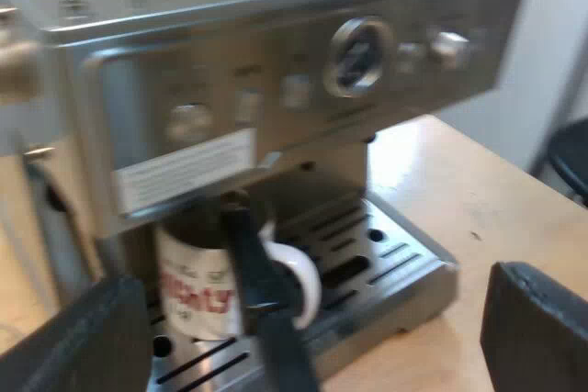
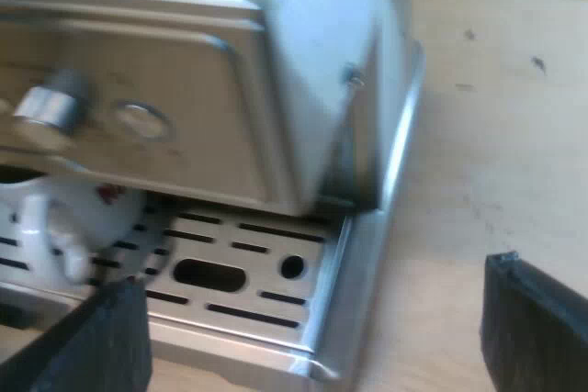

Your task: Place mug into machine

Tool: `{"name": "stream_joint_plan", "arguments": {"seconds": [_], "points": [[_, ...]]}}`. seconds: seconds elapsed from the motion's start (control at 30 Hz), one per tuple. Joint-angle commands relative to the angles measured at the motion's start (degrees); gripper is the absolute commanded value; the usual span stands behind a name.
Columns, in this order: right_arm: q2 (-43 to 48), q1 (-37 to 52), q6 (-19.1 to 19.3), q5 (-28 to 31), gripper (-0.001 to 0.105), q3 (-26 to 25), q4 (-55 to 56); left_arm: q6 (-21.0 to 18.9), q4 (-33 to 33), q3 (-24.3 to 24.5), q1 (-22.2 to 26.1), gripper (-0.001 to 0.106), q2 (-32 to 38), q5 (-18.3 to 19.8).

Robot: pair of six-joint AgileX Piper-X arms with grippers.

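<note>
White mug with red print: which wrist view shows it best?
Left wrist view. The white mug with red print stands on the steel espresso machine's slotted drip tray, body, print and handle visible, though a dark handle crosses it. In the right wrist view the mug shows just its handle and part of one side.

Left wrist view: faces the front of the espresso machine from slightly above, at close range. Right wrist view: nearer still, angled down on the drip tray corner and the counter. Shared: machine front, drip tray, mug.
</note>
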State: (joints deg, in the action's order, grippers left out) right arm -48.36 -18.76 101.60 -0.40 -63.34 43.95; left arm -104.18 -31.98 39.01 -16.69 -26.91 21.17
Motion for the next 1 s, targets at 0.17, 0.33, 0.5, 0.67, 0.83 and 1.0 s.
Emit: {"name": "stream_joint_plan", "arguments": {"seconds": [0.17,0.33,0.5,0.67,0.83,1.0], "points": [[3.55,10.52,4.09,-6.39,0.082,1.87,1.69,-0.12,-1.47,1.76,10.92,0.079,0.16,3.58],[7.52,17.01,4.71,-6.53,0.082,4.84,1.69,4.31,-7.17,4.42,14.55,0.079,0.16,3.57],[14.36,21.28,6.63,-6.75,0.082,8.49,1.69,6.38,-12.19,6.16,14.21,0.079,2.87,3.57],[20.92,21.28,6.62,-6.75,0.082,9.90,1.79,6.38,-16.82,6.16,14.21,0.079,6.89,2.48],[28.41,21.28,6.62,-5.89,0.082,9.95,2.48,6.38,-18.94,6.16,14.21,0.079,13.04,0.31],[34.50,21.28,6.62,-5.88,0.082,9.95,4.91,6.38,-19.77,6.16,14.21,0.079,18.13,0.14]]}}
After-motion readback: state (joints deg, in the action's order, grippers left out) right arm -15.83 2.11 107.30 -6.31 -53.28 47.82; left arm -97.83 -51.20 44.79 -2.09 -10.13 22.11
